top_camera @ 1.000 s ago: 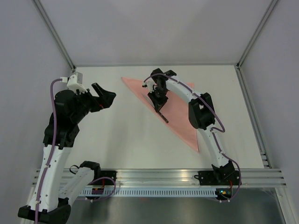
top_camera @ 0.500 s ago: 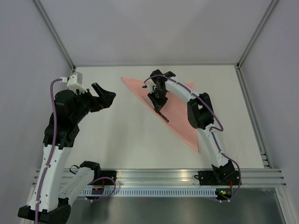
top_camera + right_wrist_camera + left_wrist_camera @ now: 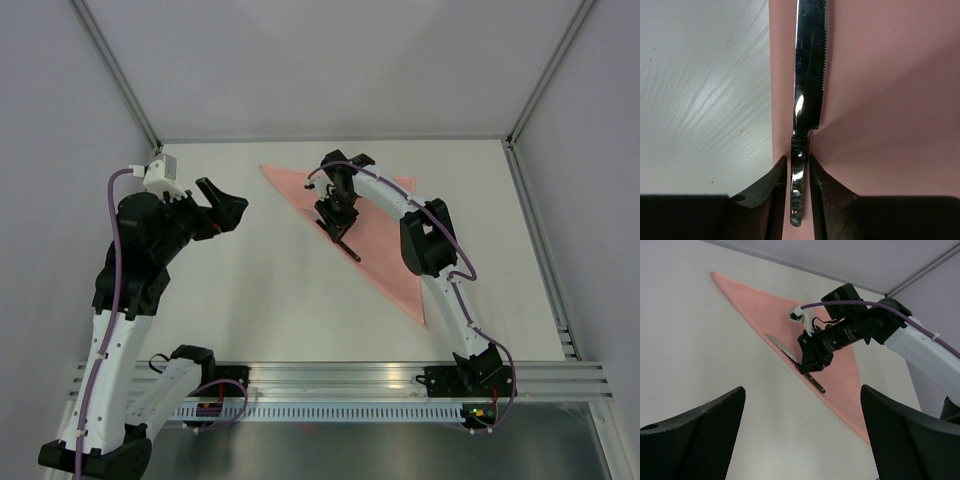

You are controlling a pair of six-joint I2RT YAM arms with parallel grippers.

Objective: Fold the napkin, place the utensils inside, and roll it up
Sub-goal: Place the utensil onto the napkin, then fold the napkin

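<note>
I'm setting the knife (image 3: 807, 75) on the napkin (image 3: 890, 100): right fingers (image 3: 765, 195) flank its handle, pinching or not I cannot tell, left fingers (image 3: 700, 430) spread, so next I'd release and lift clear.

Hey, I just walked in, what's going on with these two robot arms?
The napkin lies on the table folded into a triangle. The right gripper is down at its long edge, fingers flanking the handle of a knife that lies on the cloth; whether they grip it is unclear. The left gripper hangs open off to the left, holding nothing.
</note>
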